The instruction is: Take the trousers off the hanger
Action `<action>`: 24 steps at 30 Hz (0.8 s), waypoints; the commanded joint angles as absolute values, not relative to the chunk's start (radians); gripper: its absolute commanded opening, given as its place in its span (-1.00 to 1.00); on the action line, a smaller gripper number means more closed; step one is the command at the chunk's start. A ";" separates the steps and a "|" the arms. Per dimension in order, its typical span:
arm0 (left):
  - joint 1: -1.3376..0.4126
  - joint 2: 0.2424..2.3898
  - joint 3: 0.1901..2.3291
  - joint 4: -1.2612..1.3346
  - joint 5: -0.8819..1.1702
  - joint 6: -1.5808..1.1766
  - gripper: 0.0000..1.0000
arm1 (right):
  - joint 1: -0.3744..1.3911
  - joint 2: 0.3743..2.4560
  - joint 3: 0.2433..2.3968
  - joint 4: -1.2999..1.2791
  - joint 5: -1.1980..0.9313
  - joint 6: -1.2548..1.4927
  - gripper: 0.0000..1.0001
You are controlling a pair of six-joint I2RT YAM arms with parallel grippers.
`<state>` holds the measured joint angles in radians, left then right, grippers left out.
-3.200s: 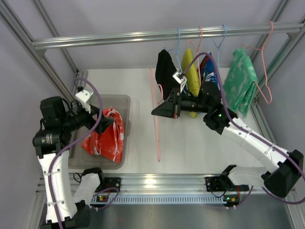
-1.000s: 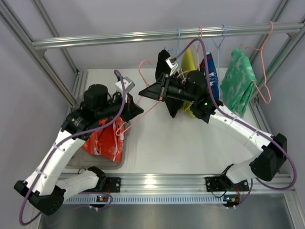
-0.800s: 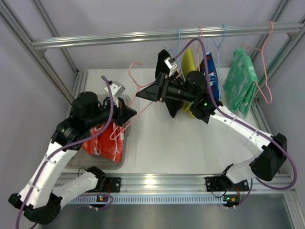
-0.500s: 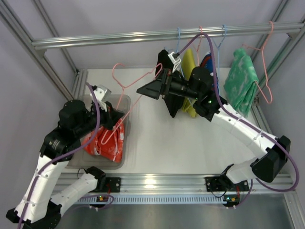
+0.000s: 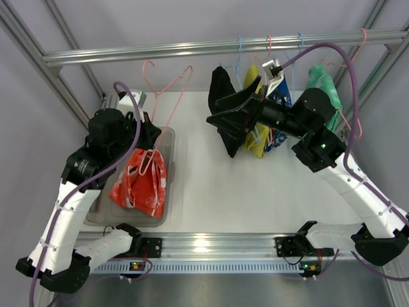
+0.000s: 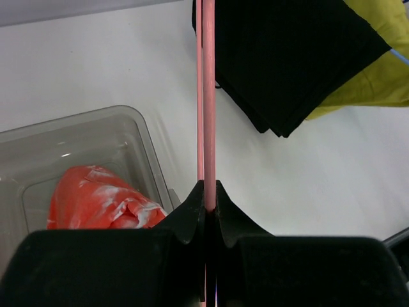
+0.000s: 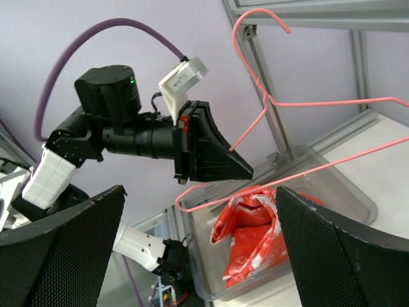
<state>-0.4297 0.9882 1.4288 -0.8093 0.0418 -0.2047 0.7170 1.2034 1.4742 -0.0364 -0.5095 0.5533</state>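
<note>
Trousers [image 5: 139,182] lie in the clear bin [image 5: 168,142]; left tool [image 6: 209,189] clamps the hanger [image 6: 209,96]; right tool [image 5: 213,110] gapes empty.

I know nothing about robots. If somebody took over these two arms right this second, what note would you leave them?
Left gripper: jaws shut on the bare hanger, held up over the bin.
Right gripper: jaws open, empty, near the black garment.
Trousers: off the hanger, lying in the bin.
Done: the removal itself.
Left: probably only to set the hanger down.
</note>
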 commanded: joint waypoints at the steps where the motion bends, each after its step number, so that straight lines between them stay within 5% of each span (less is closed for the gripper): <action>1: -0.426 1.040 1.502 -0.710 -0.045 -0.216 -1.00 | 0.700 1.151 1.529 -0.126 -0.470 0.448 0.99; 24: -0.422 1.371 1.720 -0.718 -0.238 -0.233 -1.00 | 0.623 1.097 1.514 -0.216 -0.416 0.445 0.99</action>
<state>-0.4274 1.3697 1.6913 -0.7609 -0.2111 -0.2268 0.6415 1.1294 1.5234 -0.2066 -0.4122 0.4377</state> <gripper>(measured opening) 0.056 0.993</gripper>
